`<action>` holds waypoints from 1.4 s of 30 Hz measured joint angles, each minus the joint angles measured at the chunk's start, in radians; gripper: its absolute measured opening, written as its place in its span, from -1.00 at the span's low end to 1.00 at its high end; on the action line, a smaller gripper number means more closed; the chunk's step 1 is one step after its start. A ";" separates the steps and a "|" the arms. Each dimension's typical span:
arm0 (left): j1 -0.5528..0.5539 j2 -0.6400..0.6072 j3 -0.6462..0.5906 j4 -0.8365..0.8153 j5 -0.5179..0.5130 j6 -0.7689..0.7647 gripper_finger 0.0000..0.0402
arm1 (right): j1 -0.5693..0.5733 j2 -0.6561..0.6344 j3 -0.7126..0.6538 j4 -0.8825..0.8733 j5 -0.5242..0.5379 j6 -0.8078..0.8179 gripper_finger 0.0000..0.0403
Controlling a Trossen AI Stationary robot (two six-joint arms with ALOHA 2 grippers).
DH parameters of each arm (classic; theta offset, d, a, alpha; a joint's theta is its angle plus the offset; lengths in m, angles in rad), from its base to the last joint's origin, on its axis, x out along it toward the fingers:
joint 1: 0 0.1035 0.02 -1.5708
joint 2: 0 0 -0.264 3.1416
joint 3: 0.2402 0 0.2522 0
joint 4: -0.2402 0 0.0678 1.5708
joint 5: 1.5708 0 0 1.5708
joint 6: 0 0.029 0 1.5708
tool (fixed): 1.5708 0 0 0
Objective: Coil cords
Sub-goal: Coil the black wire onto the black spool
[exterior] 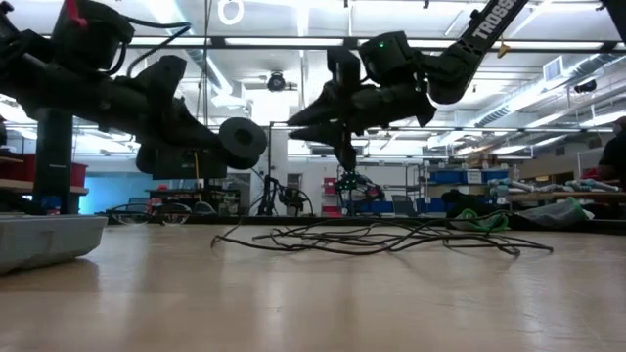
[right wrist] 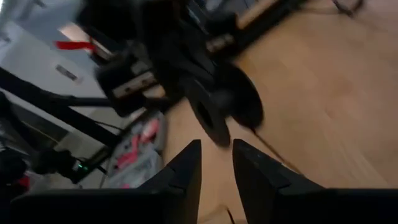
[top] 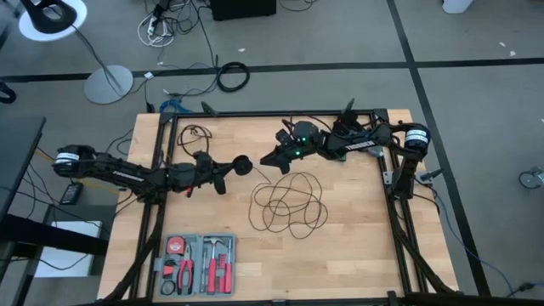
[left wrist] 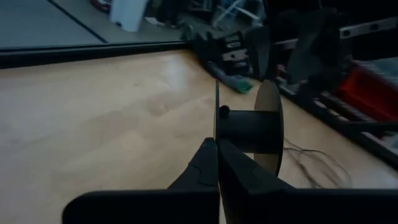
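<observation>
- The tabletop (top: 357,255) carries the cord (top: 289,204), lying in loose loops near its middle.
- The left tool (top: 228,167) is clamped on a black spool (top: 242,165), held above the wood.
- The right tool (top: 270,158), fingers slightly parted and empty, hovers just beside the spool.

A: What surrounds the wooden worktop (top: 340,255)?
B: Grey floor (top: 476,93) crossed by black tape lines (top: 323,65), with a white floor lamp (top: 53,19) at far left.
A: And beyond?
B: Bright ceiling lights (exterior: 231,12), shelving with blue bins (exterior: 460,177).
</observation>
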 joint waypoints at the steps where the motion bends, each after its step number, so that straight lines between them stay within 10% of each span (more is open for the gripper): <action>1: -0.016 0.000 0.000 -0.005 -0.033 0.000 -1.00 | 0.001 0.000 0.000 -0.020 0.002 -0.006 -0.53; 18: -0.318 0.000 0.027 -0.026 -0.578 0.253 -1.00 | 0.108 0.000 0.000 -0.173 0.293 -0.246 -0.58; 29: -0.323 0.000 0.086 0.041 -0.583 0.498 -1.00 | 0.177 0.000 0.000 -0.138 0.429 -0.367 -0.59; 42: -0.256 0.000 0.086 0.169 -0.581 0.307 -1.00 | 0.233 0.001 0.000 -0.136 0.599 -0.280 -0.59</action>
